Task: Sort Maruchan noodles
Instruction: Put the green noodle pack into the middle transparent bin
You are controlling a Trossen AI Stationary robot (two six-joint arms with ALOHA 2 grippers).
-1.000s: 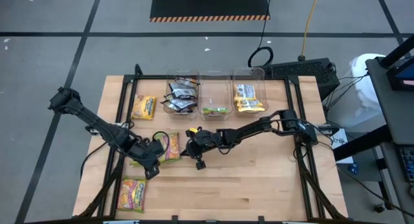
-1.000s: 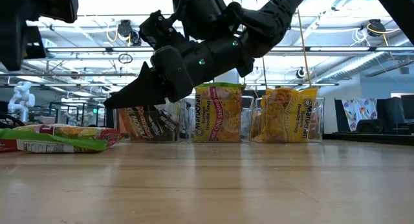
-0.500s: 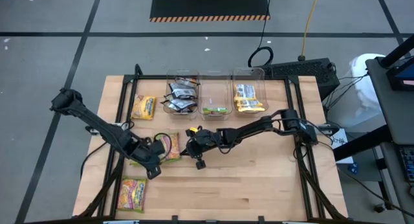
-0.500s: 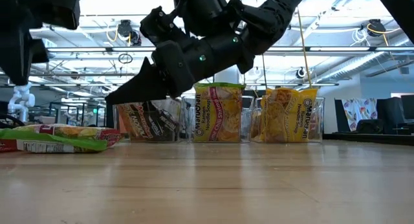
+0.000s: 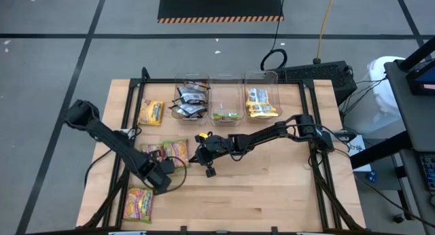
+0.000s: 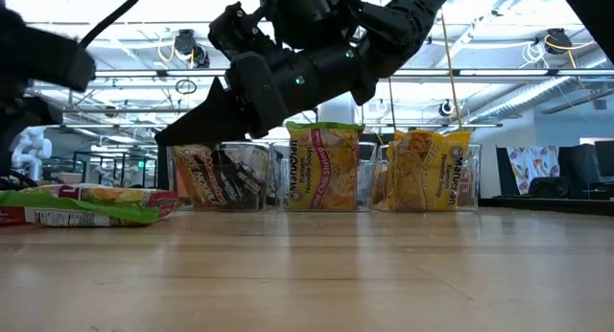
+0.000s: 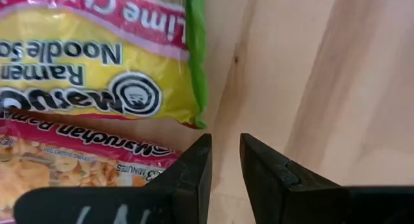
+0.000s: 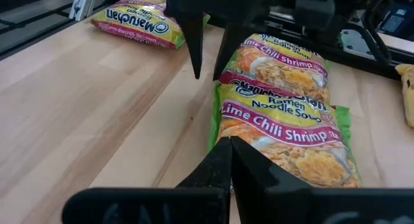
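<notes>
Two lime-green and pink Maruchan noodles packets (image 5: 166, 151) lie flat side by side on the table's left half (image 8: 278, 130). My left gripper (image 7: 225, 146) points down at their near edge, open with a narrow gap. Its tips (image 8: 207, 75) stand beside the packets' corners with bare wood between them. My right gripper (image 5: 198, 155) is shut and hovers just right of these packets, its tip (image 6: 161, 140) well above the table. Another packet (image 5: 139, 202) lies near the front left corner, and a yellow one (image 5: 151, 113) lies at the far left.
Three clear bins stand in a row at the far edge. One (image 5: 190, 99) holds dark packets, one (image 5: 226, 107) a green one, and one (image 5: 262, 102) yellow ones. Bare wood (image 5: 272, 187) spreads over the near right of the table. A black frame rail (image 5: 126, 126) runs along the left side.
My left gripper has gone down and toward the table's near edge, off the left packet, which now shows partly beside the other. My right arm has kept still.
</notes>
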